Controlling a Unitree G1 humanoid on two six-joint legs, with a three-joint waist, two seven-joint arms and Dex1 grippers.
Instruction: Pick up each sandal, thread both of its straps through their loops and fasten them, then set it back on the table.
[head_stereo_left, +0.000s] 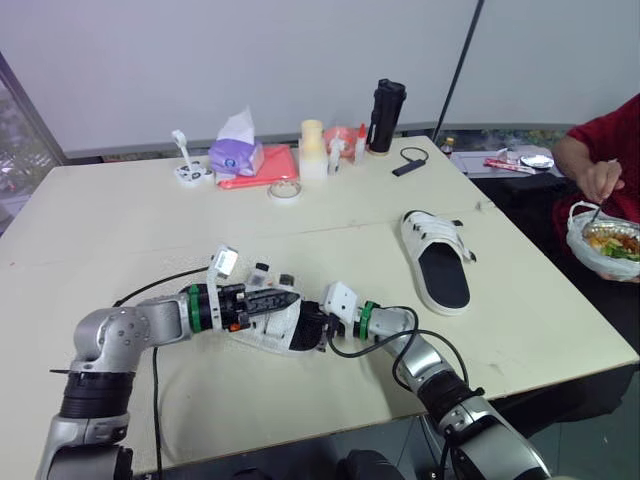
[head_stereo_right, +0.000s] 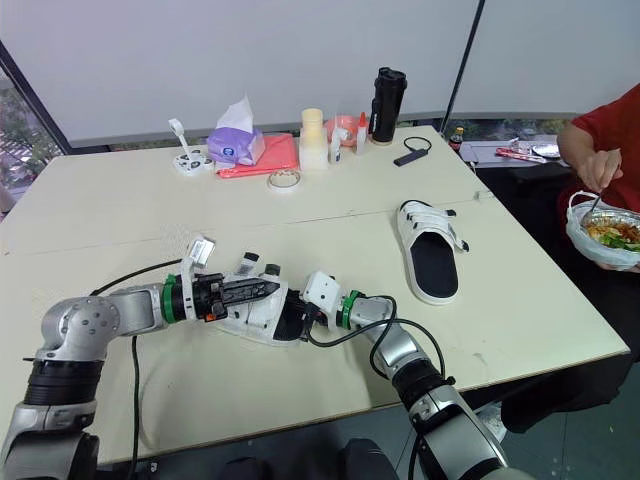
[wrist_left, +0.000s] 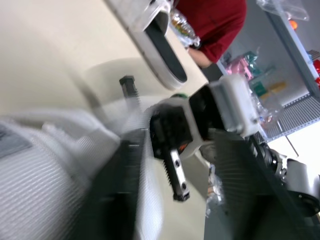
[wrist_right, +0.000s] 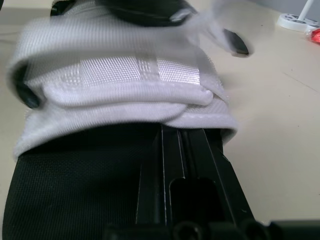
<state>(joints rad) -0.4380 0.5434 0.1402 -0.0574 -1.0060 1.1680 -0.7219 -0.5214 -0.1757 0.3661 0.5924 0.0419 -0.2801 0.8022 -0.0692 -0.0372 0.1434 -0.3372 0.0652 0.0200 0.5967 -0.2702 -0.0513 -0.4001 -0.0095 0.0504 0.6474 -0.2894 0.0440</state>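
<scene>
A white sandal with a black footbed (head_stereo_left: 283, 330) lies near the table's front edge, between my two grippers. My right gripper (head_stereo_left: 316, 326) is shut inside it; in the right wrist view one finger (wrist_right: 185, 165) lies along the footbed under the white straps (wrist_right: 125, 75). My left gripper (head_stereo_left: 288, 298) hovers over those straps, open, with a strap (wrist_left: 45, 175) against one finger. The second sandal (head_stereo_left: 437, 262) lies flat on the right half of the table, away from both grippers.
Along the far edge stand a tissue pack (head_stereo_left: 237, 150), a red folder (head_stereo_left: 262, 166), a tape roll (head_stereo_left: 285, 189), small bottles (head_stereo_left: 313, 148) and a black flask (head_stereo_left: 386, 115). A person in red (head_stereo_left: 610, 150) eats from a bowl (head_stereo_left: 603, 243) at the right.
</scene>
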